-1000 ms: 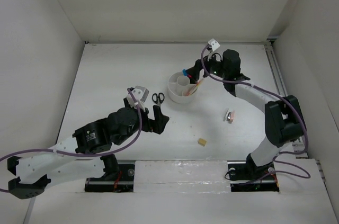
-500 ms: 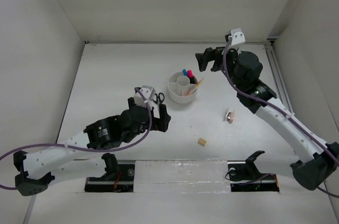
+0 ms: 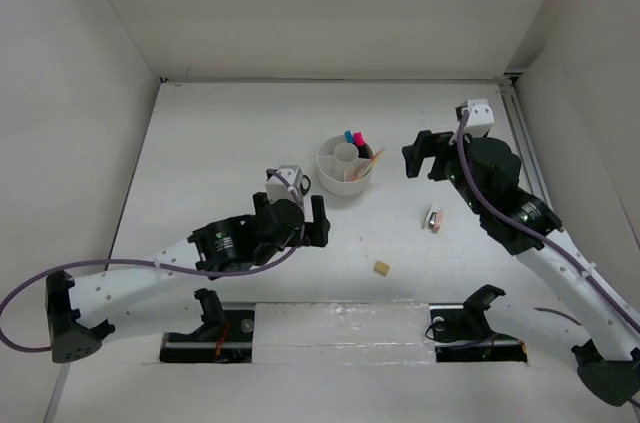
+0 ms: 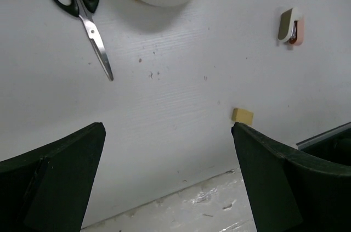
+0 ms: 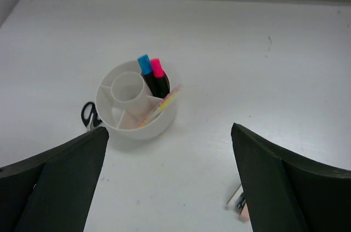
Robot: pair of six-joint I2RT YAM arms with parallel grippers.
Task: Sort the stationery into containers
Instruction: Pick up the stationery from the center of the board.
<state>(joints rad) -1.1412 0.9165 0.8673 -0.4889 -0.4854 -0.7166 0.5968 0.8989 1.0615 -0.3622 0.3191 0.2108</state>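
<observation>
The left end effector [image 4: 167, 133] is hanging wide open and empty over the worktop [image 4: 164, 95], at 7 o'clock from the organiser [image 3: 330, 183]. The right end effector [image 3: 425, 155] is hovering equally wide and empty at its 3 o'clock. The blue-capped highlighter [image 5: 144, 64] and pink-capped highlighter [image 5: 157, 68] are standing in a compartment at 1 o'clock. The scissors [image 4: 88, 21] are lying at 8 o'clock, the pink and white mini stapler at 4 and the tan eraser [image 3: 381, 268] at 5

the top camera looks steeply down from above the near edge, taking in the whole table [image 3: 220, 133]. the left wrist view sits low, facing steeply down; the right wrist view stands higher, slanting. both share the white organiser [image 5: 137, 131] and scissors [image 4: 90, 32].
</observation>
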